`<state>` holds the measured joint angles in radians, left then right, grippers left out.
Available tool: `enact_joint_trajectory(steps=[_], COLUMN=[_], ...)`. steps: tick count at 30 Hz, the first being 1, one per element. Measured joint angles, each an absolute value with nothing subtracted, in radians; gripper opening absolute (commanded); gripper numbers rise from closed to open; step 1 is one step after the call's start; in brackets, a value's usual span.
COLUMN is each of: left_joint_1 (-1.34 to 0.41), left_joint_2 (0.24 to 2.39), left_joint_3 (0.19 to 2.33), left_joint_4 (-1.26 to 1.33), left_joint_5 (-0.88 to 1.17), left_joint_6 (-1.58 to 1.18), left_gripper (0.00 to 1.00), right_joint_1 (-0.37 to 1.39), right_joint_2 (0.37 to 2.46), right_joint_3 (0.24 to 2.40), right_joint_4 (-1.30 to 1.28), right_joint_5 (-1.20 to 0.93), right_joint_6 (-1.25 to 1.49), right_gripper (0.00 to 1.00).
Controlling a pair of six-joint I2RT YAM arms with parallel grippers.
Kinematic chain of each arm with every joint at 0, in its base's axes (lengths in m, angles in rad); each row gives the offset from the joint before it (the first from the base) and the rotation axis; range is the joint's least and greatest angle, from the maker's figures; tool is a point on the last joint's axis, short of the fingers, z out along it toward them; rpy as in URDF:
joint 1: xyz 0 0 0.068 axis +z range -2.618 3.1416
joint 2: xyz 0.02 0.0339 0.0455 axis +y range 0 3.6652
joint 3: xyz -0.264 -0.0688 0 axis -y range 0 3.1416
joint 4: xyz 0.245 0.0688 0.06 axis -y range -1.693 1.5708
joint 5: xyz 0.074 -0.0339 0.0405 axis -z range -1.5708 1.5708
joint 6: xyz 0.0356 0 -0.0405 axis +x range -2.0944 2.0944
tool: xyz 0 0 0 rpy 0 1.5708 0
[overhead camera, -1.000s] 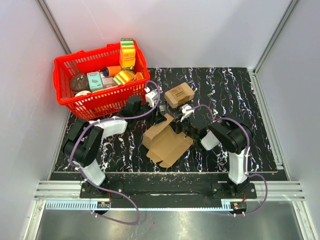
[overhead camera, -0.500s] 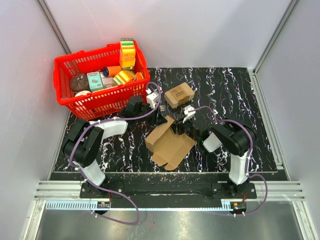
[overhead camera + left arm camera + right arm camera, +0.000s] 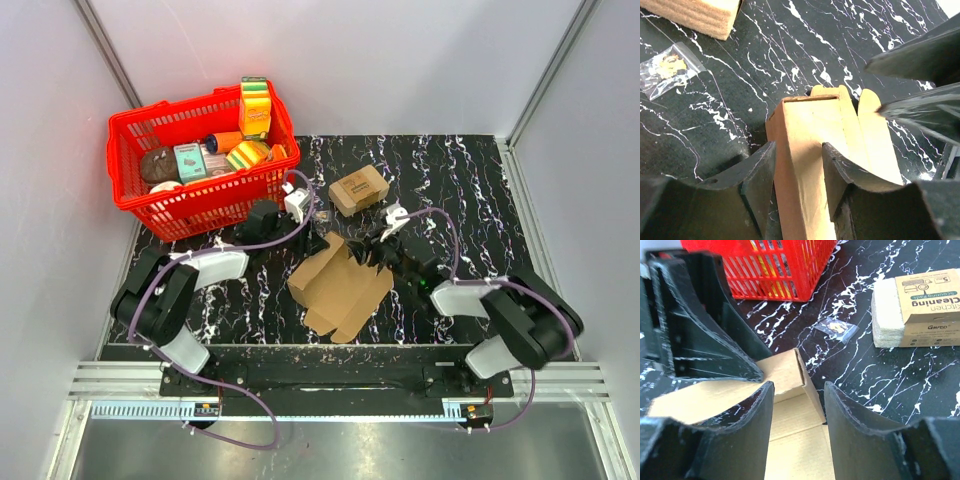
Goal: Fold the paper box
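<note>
Well, paper box (image 3: 340, 290) open; basket (image 3: 200, 205) stocked.

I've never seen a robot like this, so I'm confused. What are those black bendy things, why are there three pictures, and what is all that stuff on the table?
Those are two robot arms, bolted at the near edge of a black table. Each arm ends in a claw with two fingers. One picture looks down from a camera up above. The other two come from little cameras on the arms' wrists, so you see the black fingers up close.

On the table lie a brown cardboard sheet that the arms must fold into a box, a filled red basket, a small printed box and a tiny plastic bag.

The left claw seems to pinch a raised flap of the cardboard. The right claw is open over a folded-up corner and holds nothing.
</note>
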<state>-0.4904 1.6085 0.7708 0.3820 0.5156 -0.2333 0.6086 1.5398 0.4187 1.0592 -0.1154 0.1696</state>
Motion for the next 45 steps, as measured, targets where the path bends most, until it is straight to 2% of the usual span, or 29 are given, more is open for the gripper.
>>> enact_joint_trajectory(steps=[3,11,17,23,31,39,45], left_joint_1=[-0.488,-0.48,-0.48,-0.532,-0.792,-0.962,-1.011], left_joint_2=[1.601,1.573,1.465,1.293,1.261,1.418,1.512], left_joint_3=[0.744,0.707,0.657,0.693,0.918,1.031,1.09], left_joint_4=[0.415,0.454,0.449,0.323,0.001,-0.309,-0.437], left_joint_5=[0.502,0.47,0.402,0.285,0.013,-0.312,-0.443], left_joint_6=[-0.245,-0.26,-0.255,-0.208,-0.045,0.047,0.056], left_gripper=[0.47,0.49,0.63,0.72,0.86,0.92,0.93], right_joint_1=[0.609,0.609,0.609,0.609,0.609,0.609,0.609], right_joint_2=[1.41,1.024,0.883,0.871,0.833,0.665,0.596], right_joint_3=[0.416,0.53,0.523,0.483,0.441,0.371,0.338], right_joint_4=[0.912,0.177,-0.135,-0.278,-0.339,-0.347,-0.356], right_joint_5=[-0.097,0.064,0.067,0.039,0.001,-0.021,-0.03], right_joint_6=[0.214,0.507,0.714,0.85,0.968,1.021,1.043], right_gripper=[0.52,0.51,0.51,0.55,0.56,0.56,0.56])
